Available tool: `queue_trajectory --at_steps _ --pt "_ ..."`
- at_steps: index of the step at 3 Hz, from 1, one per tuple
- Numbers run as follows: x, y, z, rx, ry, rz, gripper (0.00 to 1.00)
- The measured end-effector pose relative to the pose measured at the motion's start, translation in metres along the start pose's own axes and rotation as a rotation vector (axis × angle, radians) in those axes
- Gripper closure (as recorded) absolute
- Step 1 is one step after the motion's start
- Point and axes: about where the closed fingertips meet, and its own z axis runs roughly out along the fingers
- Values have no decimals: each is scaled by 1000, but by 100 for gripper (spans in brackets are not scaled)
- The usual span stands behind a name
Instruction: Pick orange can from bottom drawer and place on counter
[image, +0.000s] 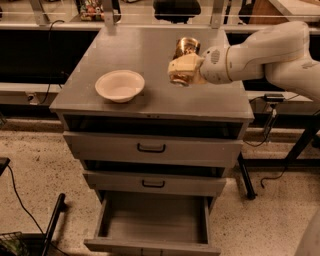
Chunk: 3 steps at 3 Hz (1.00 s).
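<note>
The cream bowl (120, 85) sits upright on the left half of the counter (145, 52), the flat grey top of the drawer cabinet, close to the front edge. To the right of the bowl, well apart from it and level with its far rim, is the gripper (181, 71), reaching in from the right on a white arm (260, 50). Its tan fingers (179, 66) are clamped on the orange can (187, 46). They cover the can's middle, so its base end shows just below them, and the orange-brown upper sides and the top rim show, rising behind and above them on the side away from the camera. The can is thus right of the bowl and somewhat farther back, over the counter's right half. Its base hangs clear above the counter. The arm runs on to the right, away from the bowl, past the counter's right edge and out of view. Below the bowl, on the cabinet's front, the two upper drawers (150, 150) each carry a black handle, and a dark gap shows above each. Lower still beneath the bowl, the bottom drawer (155, 227) is pulled far out toward the camera, its plain grey inside showing.
</note>
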Motion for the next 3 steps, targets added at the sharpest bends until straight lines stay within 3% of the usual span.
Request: queue_trajectory --at_steps 1,3 --pt "12 -12 -6 51 18 145 100" --pt "6 -3 2 99 -63 361 100"
